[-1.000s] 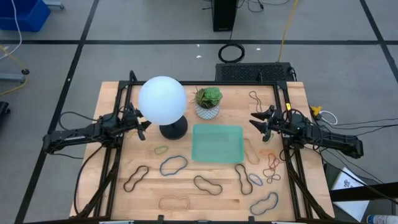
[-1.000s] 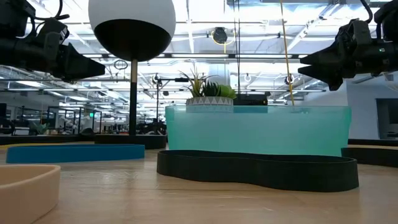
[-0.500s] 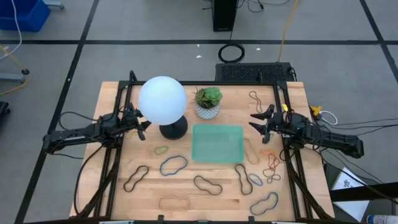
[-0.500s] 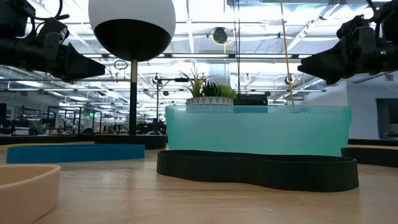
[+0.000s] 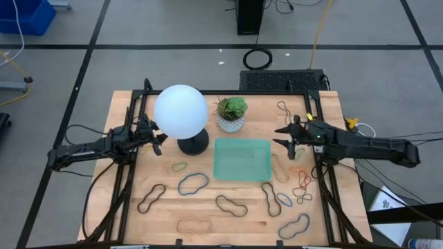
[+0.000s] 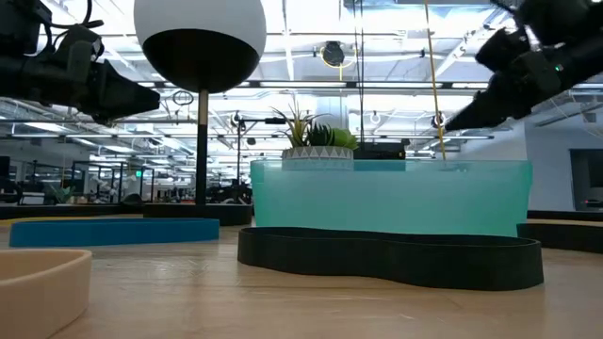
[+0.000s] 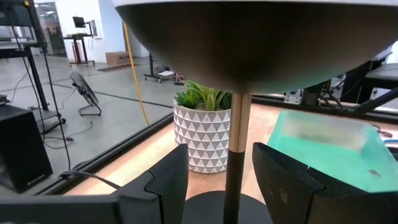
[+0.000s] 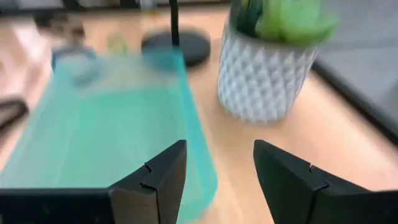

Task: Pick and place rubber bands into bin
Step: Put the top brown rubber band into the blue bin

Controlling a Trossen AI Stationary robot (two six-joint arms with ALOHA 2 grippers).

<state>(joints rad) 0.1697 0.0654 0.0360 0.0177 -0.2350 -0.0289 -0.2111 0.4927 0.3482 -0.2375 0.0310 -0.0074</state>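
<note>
From the high view I've got the bin (image 5: 241,159) sitting mid-table, nothing in it that I can make out. The rubber bands (image 5: 193,183) are all still on the wood: a loose arc of them in front of the bin, a cluster off its right side, and one dark one (image 5: 284,108) up near the back right corner. The plant pot (image 5: 231,115) is just behind the bin, and the white globe lamp (image 5: 181,113) is to the left of that. My right gripper (image 5: 282,136) hangs just off the bin's right edge, fingers spread, nothing in them. The left gripper (image 5: 162,139) is parked beside the lamp base.

Low view: a black rubber band (image 6: 390,256) lies right up front with the bin wall (image 6: 388,196) behind it, a blue band (image 6: 113,231) to the left and a tan one (image 6: 38,285) at the corner. Both grippers are up in the air, clear of the table.

Left wrist view: fingers (image 7: 163,185) apart and empty, with the lamp stem (image 7: 237,149) showing between them, pot (image 7: 202,134) and bin (image 7: 329,142) beyond.

Right wrist view: fingers (image 8: 158,180) wide apart, looking down at the bin's edge (image 8: 198,140) and the pot (image 8: 267,74).
</note>
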